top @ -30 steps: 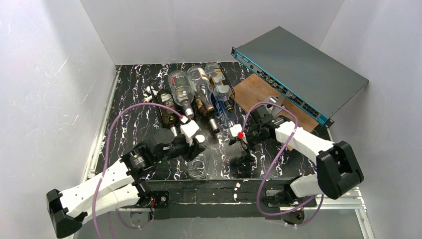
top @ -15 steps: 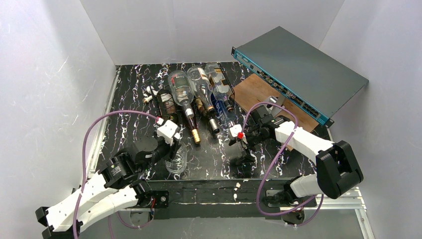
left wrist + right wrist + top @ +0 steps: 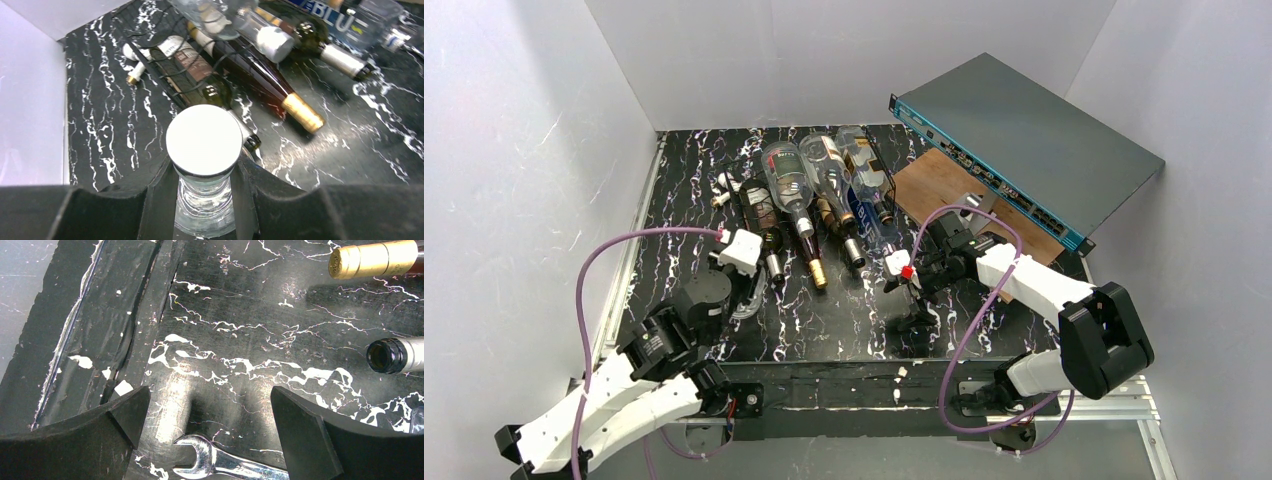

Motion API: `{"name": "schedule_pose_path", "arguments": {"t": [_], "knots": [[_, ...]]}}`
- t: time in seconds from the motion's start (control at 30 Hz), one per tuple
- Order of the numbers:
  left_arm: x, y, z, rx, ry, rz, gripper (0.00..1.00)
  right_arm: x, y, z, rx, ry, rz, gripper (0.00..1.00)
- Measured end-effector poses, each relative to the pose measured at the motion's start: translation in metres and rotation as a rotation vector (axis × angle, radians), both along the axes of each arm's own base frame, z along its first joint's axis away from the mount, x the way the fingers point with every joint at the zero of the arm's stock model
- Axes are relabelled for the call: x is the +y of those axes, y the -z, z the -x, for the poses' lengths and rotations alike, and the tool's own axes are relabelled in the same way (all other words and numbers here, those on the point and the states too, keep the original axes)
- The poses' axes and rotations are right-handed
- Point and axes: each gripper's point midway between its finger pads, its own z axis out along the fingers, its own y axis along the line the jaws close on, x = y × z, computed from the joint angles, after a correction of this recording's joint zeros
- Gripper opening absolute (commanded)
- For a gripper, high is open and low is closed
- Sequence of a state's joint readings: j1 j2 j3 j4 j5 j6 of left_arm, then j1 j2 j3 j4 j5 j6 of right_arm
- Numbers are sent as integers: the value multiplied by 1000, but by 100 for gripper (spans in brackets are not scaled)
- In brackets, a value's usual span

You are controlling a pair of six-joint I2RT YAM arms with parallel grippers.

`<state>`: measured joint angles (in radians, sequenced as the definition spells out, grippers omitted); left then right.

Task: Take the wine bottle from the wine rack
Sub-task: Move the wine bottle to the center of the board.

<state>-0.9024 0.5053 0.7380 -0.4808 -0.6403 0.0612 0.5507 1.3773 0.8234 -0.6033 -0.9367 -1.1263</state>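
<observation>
Your left gripper (image 3: pixel 204 162) is clamped on the neck of a clear glass wine bottle (image 3: pixel 204 135) with a plain white cap. It holds the bottle off the wine rack (image 3: pixel 170 75), over the bench (image 3: pixel 684 200) just in front of the rack's left end and towards the left edge.

The black wire rack sits towards the far edge and is loaded with bottles. A dark bottle with a brown label (image 3: pixel 192 65) lies under its wires, the print too small to read. Beside it lies a dark bottle with a gold foil top (image 3: pixel 300 111). On a clear bottle with a blue label (image 3: pixel 345 22) you can read only "BLU".

Your right gripper (image 3: pixel 209 395) hangs wide open and empty over the bench near the middle of the front edge. A steel wrench (image 3: pixel 220 462) lies below it. No writing shows on the bottles near it.
</observation>
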Motion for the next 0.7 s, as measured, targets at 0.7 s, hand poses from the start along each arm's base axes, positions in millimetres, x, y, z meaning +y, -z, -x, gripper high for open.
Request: {"name": "schedule_pose_path", "arguments": {"t": [0.7], "knots": [[130,22,-113,40,-647,159,0,0,-1,0,-1,-2,-1,100]]}}
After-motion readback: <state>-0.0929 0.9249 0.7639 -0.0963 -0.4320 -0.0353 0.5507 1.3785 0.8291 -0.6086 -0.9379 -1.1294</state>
